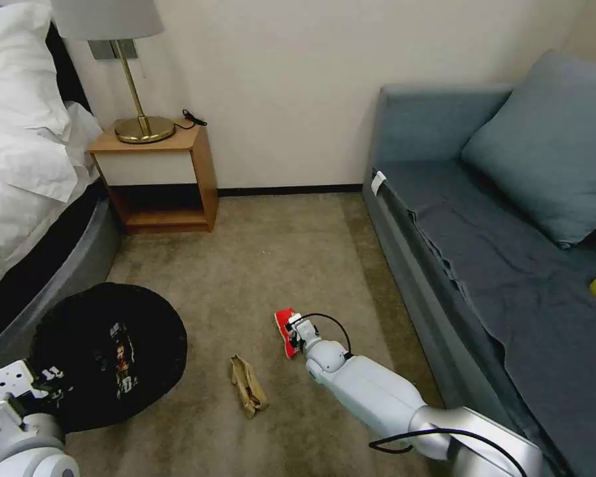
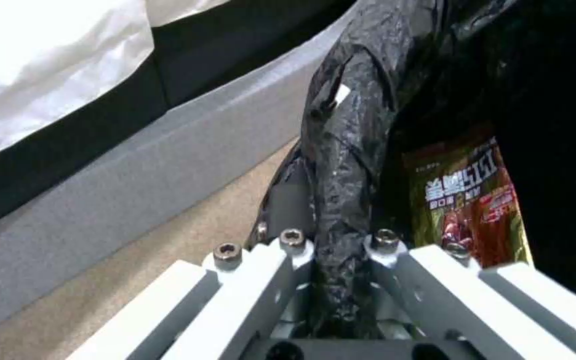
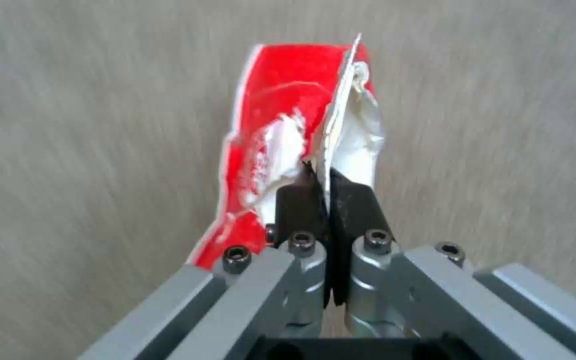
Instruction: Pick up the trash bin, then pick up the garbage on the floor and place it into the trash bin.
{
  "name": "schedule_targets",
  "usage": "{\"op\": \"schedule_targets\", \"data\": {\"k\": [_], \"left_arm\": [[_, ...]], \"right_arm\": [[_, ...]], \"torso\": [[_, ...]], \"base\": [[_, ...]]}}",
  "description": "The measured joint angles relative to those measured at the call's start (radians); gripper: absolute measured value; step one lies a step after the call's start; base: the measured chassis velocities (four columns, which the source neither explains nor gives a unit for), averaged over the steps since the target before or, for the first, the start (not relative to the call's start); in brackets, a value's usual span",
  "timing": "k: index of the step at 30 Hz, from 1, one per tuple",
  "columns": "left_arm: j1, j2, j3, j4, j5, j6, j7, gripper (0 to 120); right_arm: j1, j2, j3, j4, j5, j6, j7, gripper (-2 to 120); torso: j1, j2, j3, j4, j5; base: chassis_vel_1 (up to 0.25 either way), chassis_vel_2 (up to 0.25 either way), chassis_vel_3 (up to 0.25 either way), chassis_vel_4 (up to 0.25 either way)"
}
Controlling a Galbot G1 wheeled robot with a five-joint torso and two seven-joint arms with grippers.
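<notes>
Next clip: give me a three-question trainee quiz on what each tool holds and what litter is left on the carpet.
1. True or false: the right tool is shut on the red snack packet.
2. What does the left tool grip? A) bed sheet B) black-bagged round trash bin rim C) lamp
3. Fill in: the crumpled tan paper wrapper lies on the ____.

Key: 1 true; 2 B; 3 carpet, between bin and packet.

Soft, even indoor light with faint shadows; the carpet (image 3: 101,150) streaks with motion blur in the right wrist view.
</notes>
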Motion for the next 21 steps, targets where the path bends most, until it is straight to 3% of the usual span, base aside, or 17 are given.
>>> {"op": "schedule_targets", "data": {"k": [3,4,7,8,12,16,21], "left_arm": [[-0.006,-0.001,0.008,0.005,0.001,0.002,0.0,2],[-0.006,-0.001,0.008,0.005,0.001,0.002,0.0,2],[-0.015,-0.002,0.024,0.019,0.01,0.003,-0.001,2],[-0.015,-0.002,0.024,0.019,0.01,0.003,-0.001,2],[-0.024,-0.002,0.043,0.04,0.017,0.003,-0.001,2],[-0.028,-0.004,0.053,0.049,0.019,0.003,-0.002,2],[-0.033,-0.008,0.06,0.052,0.022,0.003,-0.003,2]], "right_arm": [[-0.001,-0.054,0.053,0.212,0.087,-0.04,0.038,0],[-0.001,-0.054,0.053,0.212,0.087,-0.04,0.038,0],[0.013,-0.108,0.121,0.476,0.204,-0.087,0.094,0],[0.013,-0.108,0.121,0.476,0.204,-0.087,0.094,0],[0.037,-0.11,0.143,0.731,0.333,-0.141,0.169,0],[0.038,-0.089,0.098,0.872,0.4,-0.165,0.223,0],[0.029,-0.043,-0.031,0.935,0.413,-0.166,0.277,0]], "torso": [[0.0,0.0,0.0,-0.0001,-0.0001],[0.0,0.0,0.0,-0.0001,-0.0001],[0.0,0.0,0.0,-0.0001,-0.0003],[0.0,0.0,0.0,-0.0001,-0.0003],[0.0,0.0,0.0,0.0001,-0.0003],[0.0,0.0,0.0,0.0,-0.0003],[0.0,0.0,0.0,0.0001,-0.0004]], "base": [[0.0,0.0,0.0,0.0],[0.0,0.0,0.0,0.0],[0.0,0.0,0.0,0.0],[0.0,0.0,0.0,0.0],[0.0,0.0,0.0,0.0],[0.0,0.0,0.0,0.0],[0.0,0.0,0.0,0.0]]}}
